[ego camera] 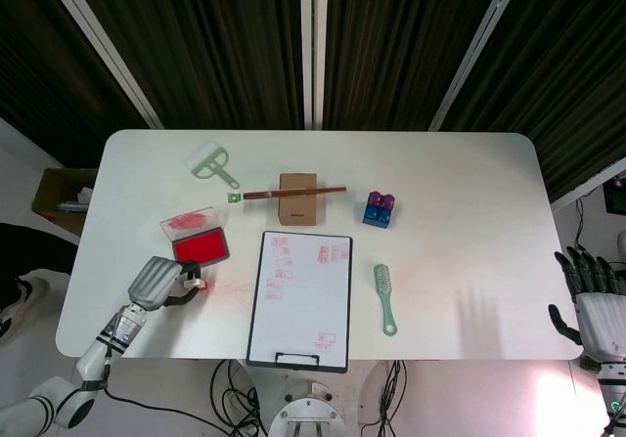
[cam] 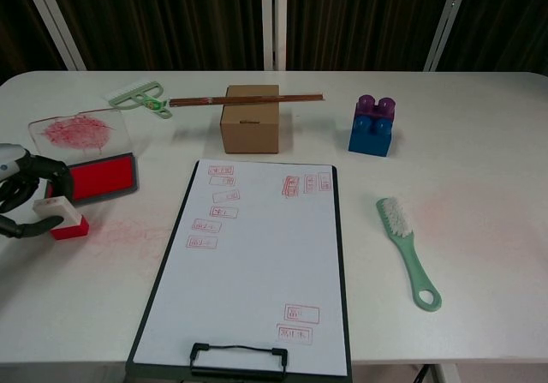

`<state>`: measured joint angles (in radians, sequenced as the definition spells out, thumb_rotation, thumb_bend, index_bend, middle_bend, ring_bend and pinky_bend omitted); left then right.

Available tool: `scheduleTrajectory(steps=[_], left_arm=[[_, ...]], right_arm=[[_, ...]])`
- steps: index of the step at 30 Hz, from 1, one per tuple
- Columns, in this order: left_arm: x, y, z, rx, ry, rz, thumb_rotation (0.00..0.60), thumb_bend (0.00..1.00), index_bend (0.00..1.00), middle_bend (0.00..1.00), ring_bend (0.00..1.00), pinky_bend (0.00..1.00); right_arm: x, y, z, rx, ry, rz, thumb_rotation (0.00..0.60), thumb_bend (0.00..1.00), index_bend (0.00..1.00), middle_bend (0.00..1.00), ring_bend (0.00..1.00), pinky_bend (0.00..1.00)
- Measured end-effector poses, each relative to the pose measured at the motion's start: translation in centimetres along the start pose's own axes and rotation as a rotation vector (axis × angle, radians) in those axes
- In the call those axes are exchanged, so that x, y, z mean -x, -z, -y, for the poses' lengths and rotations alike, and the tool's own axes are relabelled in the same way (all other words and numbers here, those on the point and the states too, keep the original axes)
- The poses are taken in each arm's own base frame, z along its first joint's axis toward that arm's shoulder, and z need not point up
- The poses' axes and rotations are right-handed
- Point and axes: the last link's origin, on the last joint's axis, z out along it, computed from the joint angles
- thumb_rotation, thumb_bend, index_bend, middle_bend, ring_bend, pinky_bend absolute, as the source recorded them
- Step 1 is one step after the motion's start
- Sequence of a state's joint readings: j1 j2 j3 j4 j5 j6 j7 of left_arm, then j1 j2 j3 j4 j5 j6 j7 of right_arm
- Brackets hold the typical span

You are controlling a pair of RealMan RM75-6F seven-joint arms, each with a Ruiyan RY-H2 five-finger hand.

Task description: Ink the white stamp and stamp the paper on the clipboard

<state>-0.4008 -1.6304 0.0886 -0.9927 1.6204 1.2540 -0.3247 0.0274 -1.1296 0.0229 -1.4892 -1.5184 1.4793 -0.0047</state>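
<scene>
The white stamp (cam: 65, 218), white on top with a red base, stands on the table just in front of the red ink pad (cam: 101, 177). My left hand (cam: 23, 200) curls around it from the left, thumb against its near side and fingers over its far side. In the head view the left hand (ego camera: 159, 281) holds the stamp (ego camera: 196, 284) left of the clipboard (ego camera: 299, 300). The paper (cam: 257, 259) on the clipboard carries several red prints. My right hand (ego camera: 591, 305) hangs off the table's right edge, fingers spread, holding nothing.
The ink pad's clear lid (cam: 79, 131) lies behind the pad. A cardboard box (cam: 250, 118) with a brown stick (cam: 248, 99) across it sits behind the clipboard. A blue and purple block (cam: 372, 126), a green brush (cam: 407, 248) and a green scraper (cam: 137, 97) also lie about.
</scene>
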Motion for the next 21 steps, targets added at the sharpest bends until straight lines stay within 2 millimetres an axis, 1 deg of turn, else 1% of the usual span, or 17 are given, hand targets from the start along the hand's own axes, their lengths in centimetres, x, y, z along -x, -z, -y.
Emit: scheduleTrajectory(steps=[8, 21], left_arm=[[-0.18, 0.21, 0.29, 0.002, -0.004, -0.003, 0.6, 0.35, 0.63, 0.68, 0.75, 0.85], [-0.04, 0.38, 0.42, 0.013, -0.03, 0.008, 0.6, 0.29, 0.56, 0.59, 0.73, 0.83]], right_arm=[[0.12, -0.01, -0.06, 0.003, 0.0, 0.005, 0.6, 0.3, 0.0, 0.0, 0.0, 0.0], [0.08, -0.06, -0.18, 0.006, 0.001, 0.004, 0.6, 0.3, 0.0, 0.0, 0.0, 0.0]])
